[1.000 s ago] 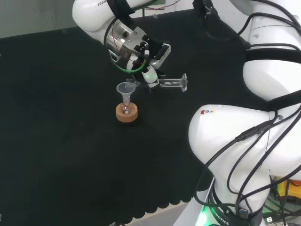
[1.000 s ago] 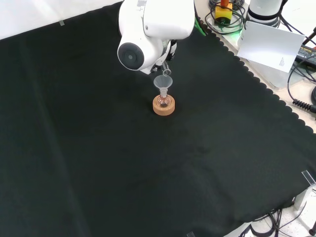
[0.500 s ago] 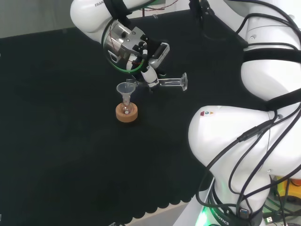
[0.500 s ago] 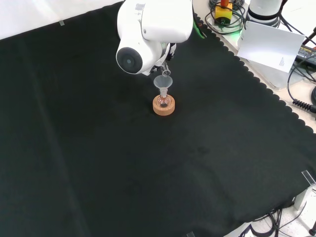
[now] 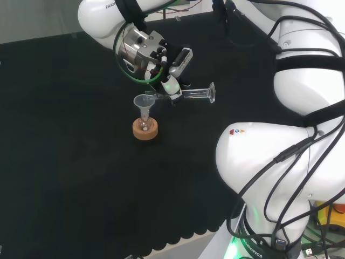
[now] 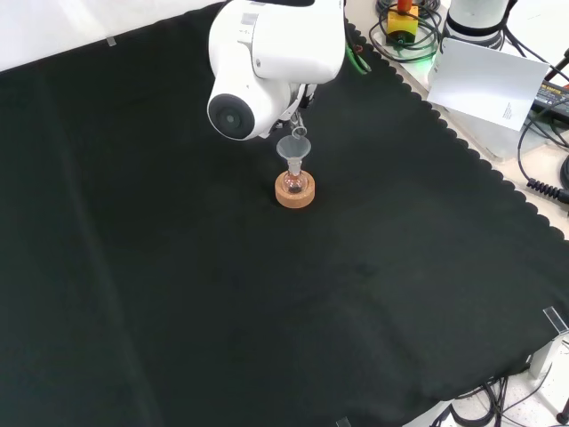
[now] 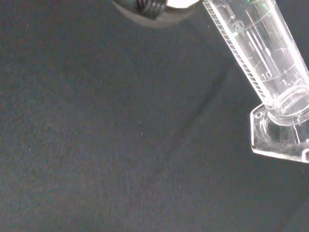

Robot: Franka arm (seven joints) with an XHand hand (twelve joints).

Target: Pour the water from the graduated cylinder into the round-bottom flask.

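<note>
In the head view the hand [image 5: 171,73] is shut on a clear graduated cylinder [image 5: 193,95] that lies almost level, its foot to the right and its mouth at the rim of a clear funnel [image 5: 144,102]. The funnel sits in a small round-bottom flask [image 5: 144,124] on a cork ring stand [image 5: 145,130]. In the front view the funnel [image 6: 292,148], flask [image 6: 294,181] and cork stand [image 6: 294,192] sit just below the arm's big white link. The wrist view gives the cylinder's [image 7: 263,53] graduated tube and foot close up against the black cloth.
Black cloth [image 6: 222,302] covers the bench all around the flask. In the front view a white card [image 6: 487,80] and cables [image 6: 542,142] lie off the cloth's scalloped right edge. The arm's white links [image 5: 280,162] stand at the right of the head view.
The arm's link has shifted slightly left in both views and the hand has turned a little. The cylinder stays almost level over the funnel; flask and stand have not moved.
</note>
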